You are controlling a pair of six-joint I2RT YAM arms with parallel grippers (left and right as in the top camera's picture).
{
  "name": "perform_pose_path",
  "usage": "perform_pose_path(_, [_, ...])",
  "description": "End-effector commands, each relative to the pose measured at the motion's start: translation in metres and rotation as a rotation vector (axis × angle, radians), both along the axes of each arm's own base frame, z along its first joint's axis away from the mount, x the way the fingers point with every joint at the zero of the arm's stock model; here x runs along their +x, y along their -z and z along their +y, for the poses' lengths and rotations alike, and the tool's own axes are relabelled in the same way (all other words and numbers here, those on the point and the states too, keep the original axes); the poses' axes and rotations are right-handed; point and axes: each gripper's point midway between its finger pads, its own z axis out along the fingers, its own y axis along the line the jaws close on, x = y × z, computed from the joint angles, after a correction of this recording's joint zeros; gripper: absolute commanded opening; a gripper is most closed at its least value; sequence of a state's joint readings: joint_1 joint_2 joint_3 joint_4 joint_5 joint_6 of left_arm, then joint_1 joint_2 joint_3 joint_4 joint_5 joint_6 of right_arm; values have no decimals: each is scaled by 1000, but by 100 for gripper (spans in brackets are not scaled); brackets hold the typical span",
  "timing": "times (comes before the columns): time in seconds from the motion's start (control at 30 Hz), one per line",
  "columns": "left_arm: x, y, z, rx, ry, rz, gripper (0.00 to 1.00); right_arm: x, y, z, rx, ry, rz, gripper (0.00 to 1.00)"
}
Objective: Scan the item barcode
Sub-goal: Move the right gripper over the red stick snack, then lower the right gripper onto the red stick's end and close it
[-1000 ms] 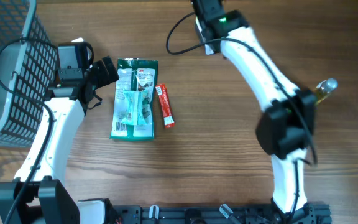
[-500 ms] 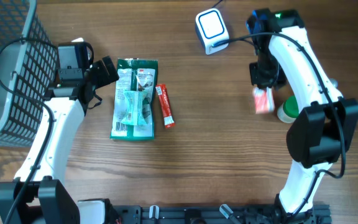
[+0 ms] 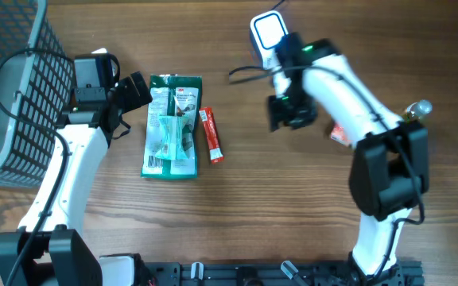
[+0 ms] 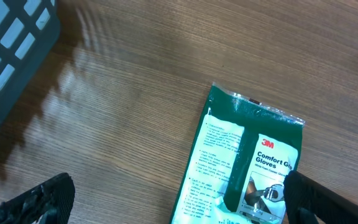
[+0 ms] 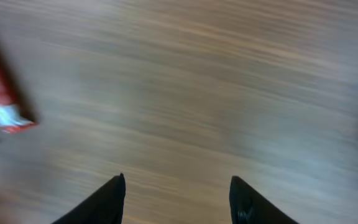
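Overhead view: one desk point(image 3: 237, 222) of brown wood. Toward far edge, near centre: scanner point(image 3: 269, 32), white with blue face, cabled. Left of centre, well in from every edge: glove pack point(image 3: 172, 125), green, flat, label up; just beside it on the side toward the right edge, red sachet point(image 3: 211, 135), also flat. At left edge: mesh basket point(image 3: 6, 95). Toward right edge: red-and-white packet point(image 3: 339, 133) beside the right arm, and capped bottle point(image 3: 417, 110), partly hidden. Of the left gripper point(image 3: 136, 90): hung just beside the glove pack's far corner, fingers point(image 4: 42, 199) spread wide in left wrist view, gripped nothing. Of the right gripper point(image 3: 289, 111): hovered over bare wood between scanner and red sachet; in right wrist view, blurred, fingertips point(image 5: 114, 199) stood apart with nothing between. Step judged in hand: reach for an item, one packet already lifted and set down at right. Next move likely called for: descent onto red sachet or glove pack, closing on an edge, then turning barcode side to scanner face.
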State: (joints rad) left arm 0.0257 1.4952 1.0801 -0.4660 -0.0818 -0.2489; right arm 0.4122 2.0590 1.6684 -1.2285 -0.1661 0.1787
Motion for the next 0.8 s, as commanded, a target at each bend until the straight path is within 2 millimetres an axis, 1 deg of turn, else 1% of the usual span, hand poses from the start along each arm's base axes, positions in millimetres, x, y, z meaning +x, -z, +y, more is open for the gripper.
perform_pose_path(0.0, [2,-5,3,13,-3,-11,99,-20,14,51,63,-108,-7,54])
perform_pose_path(0.03, [2,-5,3,13,-3,-11,100,-25,18,65,71,-128,-23,53])
perform_pose_path(0.07, [2,-5,3,13,-3,-11,100,-28,20,74,76,-139,-35,54])
perform_pose_path(0.17, [2,-5,3,13,-3,-11,100,-38,30,95,90,-144,-55,52])
perform_pose_path(0.2, [2,-5,3,13,-3,-11,100,-45,34,103,92,-151,-56,50])
perform_pose_path(0.27, [2,-5,3,13,-3,-11,100,-51,38,108,94,-174,-57,50])
perform_pose_path(0.33, [2,-5,3,13,-3,-11,100,-52,40,112,101,-181,-65,50])
perform_pose_path(0.63, [2,-5,3,13,-3,-11,100,-33,38,125,145,-183,-151,50])
perform_pose_path(0.77, [2,-5,3,13,-3,-11,100,-25,36,130,163,-184,-188,49])
